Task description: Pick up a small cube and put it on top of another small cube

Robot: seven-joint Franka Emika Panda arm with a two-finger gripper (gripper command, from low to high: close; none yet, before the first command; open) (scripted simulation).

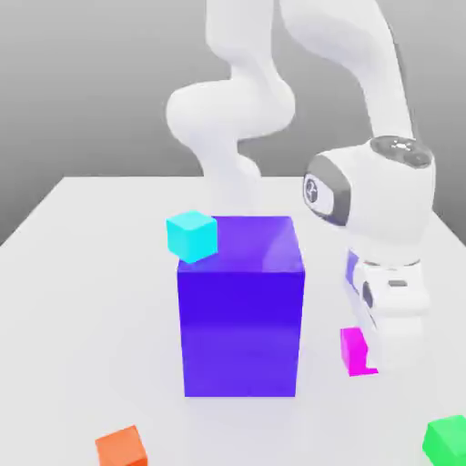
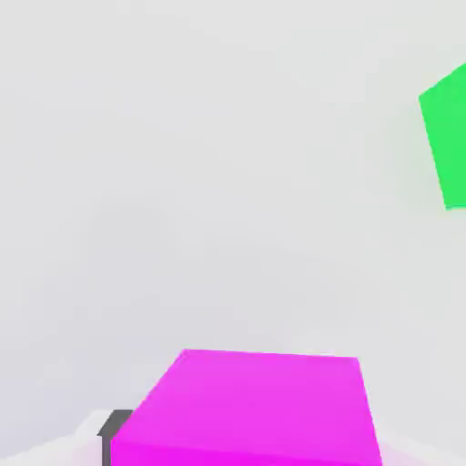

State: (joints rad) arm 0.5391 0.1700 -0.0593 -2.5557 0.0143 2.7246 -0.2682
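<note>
Right now, your claw (image 2: 244, 439) is clamped on the pink cube (image 1: 355, 351), which you can see between the fingers in the hand view, one dark pad (image 2: 113, 428) up against its side. In the exterior view you have the hand pointing down on the exterior view's right, its white lower end covering part of the pink cube. The cube sits low, close to the table (image 1: 109, 300); you can't tell from these angles whether it touches. Well to the exterior view's left of it stands the big blue block (image 1: 241, 332), upright, a gap between the two. You'll find the cyan cube (image 1: 191, 237) at the block's upper corner, on the exterior view's left, jutting past the edge. Nearer the camera, the orange cube (image 1: 122, 448) lies toward the exterior view's left, and the green cube (image 1: 448, 442) is at the exterior view's right, cut off by the picture's edge.
</note>
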